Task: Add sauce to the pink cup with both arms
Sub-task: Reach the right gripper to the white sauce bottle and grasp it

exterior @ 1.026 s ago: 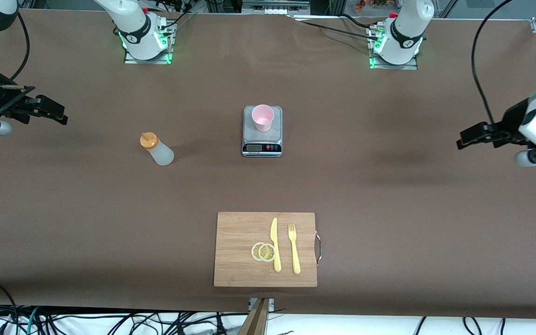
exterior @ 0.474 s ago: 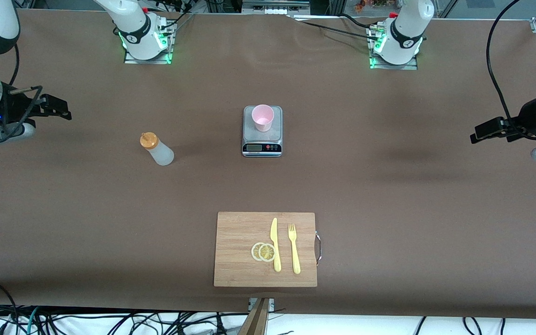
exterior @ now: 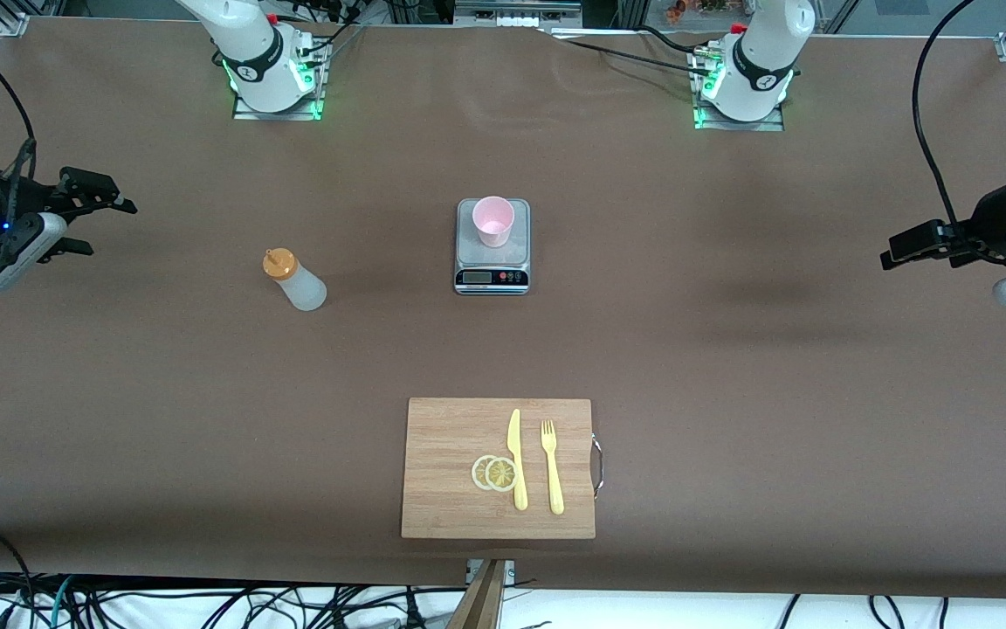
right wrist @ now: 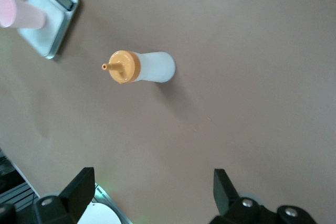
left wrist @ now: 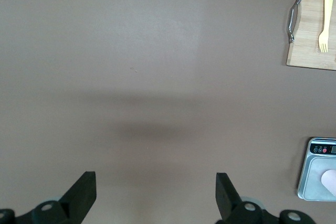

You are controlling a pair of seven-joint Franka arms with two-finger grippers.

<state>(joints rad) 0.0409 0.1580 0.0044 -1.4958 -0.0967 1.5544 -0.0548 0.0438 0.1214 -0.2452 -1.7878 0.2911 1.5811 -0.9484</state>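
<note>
The sauce (exterior: 295, 280) is seen standing upright on the brown bench (exterior: 730, 367), its orange nozzle cap uppermost, toward the right arm's end. From the sauce, the scale (exterior: 492, 247) is found at about 2 o'clock in the front view, well apart from it. The pink cup (exterior: 493, 220) is set upright on the scale's grey platform, with the display strip on the edge nearer the front camera. No contact between the sauce and the cup or scale is seen.

The right gripper (exterior: 93, 218) is held over the bare bench at the right arm's end, at roughly 10 o'clock from the sauce in the front view, and nothing is held in it. Its fingers (right wrist: 79, 187) are seen spread wide apart in the right wrist view, with the sauce (right wrist: 140, 67) and the pink cup (right wrist: 21, 12) in sight past them.

The left gripper (exterior: 900, 249) is held over the bare bench at the left arm's end, at about 3 o'clock from the scale and well apart from it. Its fingers (left wrist: 84, 192) are likewise spread wide, empty.

Nearer the front camera, at 6 o'clock from the scale, a wooden cutting board (exterior: 442, 437) is laid flat. On it a yellow knife (exterior: 516, 459) and a yellow fork (exterior: 552, 467) are placed side by side, with two lemon slices (exterior: 494, 473) touching the knife.
</note>
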